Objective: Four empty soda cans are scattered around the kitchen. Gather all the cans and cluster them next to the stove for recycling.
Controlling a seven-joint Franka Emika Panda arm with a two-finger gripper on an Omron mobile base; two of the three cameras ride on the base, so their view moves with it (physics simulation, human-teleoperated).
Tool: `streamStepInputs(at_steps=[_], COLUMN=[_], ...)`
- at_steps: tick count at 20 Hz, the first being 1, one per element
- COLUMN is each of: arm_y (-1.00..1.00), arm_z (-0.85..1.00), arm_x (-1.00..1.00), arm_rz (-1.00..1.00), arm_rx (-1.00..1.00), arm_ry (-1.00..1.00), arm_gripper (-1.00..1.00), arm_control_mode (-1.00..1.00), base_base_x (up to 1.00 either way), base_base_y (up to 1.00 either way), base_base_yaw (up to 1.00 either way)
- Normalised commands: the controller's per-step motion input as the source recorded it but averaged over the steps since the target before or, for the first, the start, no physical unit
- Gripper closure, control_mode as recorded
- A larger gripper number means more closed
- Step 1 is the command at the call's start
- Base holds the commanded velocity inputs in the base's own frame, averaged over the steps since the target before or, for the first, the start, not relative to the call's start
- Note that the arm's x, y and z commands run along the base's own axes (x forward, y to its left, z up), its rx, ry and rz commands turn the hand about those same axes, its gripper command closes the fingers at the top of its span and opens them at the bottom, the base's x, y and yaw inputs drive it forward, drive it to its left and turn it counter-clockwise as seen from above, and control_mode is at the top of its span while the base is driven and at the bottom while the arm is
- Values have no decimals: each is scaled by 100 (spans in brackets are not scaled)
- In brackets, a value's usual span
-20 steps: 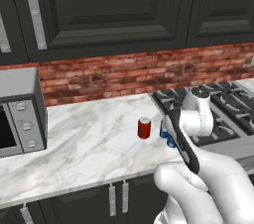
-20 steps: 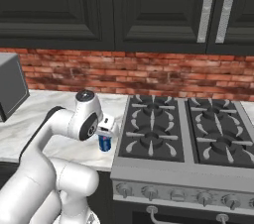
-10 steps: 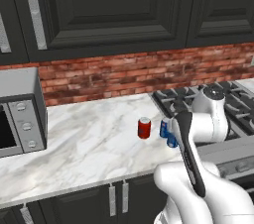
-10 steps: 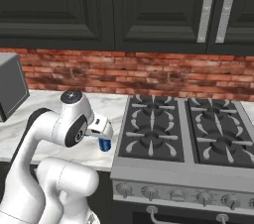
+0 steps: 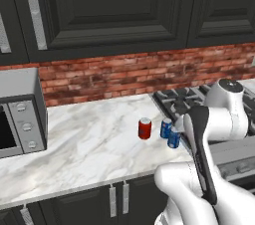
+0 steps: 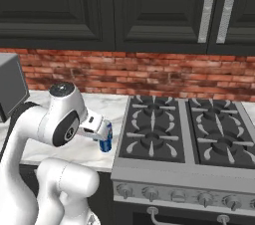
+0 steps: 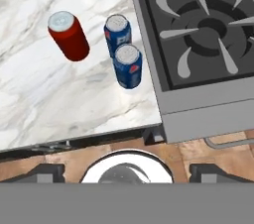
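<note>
We've lifted the claw [image 7: 127, 178] away, jaws wide; second blue can [image 7: 128, 66] now stands beside stove [image 7: 198, 29].

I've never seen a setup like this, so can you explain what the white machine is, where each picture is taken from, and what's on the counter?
The white machine is a robot arm in a simulated kitchen. Two pictures come from cameras behind it, one to its left and one to its right. The third looks down from its hand. On the marble counter stand three drink cans beside the stove: a red can and two blue ones, the farther blue can and the nearer blue can. A microwave sits at the far left. The tool is open and holds nothing.
</note>
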Motion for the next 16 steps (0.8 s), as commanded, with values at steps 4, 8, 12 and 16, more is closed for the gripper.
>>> streamStepInputs(at_steps=[4,8,12,16], arm_y=[12,12,15,7], arm_z=[17,6,10,11], arm_x=[-76,-71,-62,-53], arm_rz=[0,0,0,0], arm_rx=[0,0,0,0], arm_ry=[-4,0,0,0], arm_gripper=[-100,-100,-100,-100], arm_control_mode=[-100,-100,-100,-100], base_base_x=[0,0,0,0], base_base_y=[0,0,0,0], base_base_yaw=[0,0,0,0])
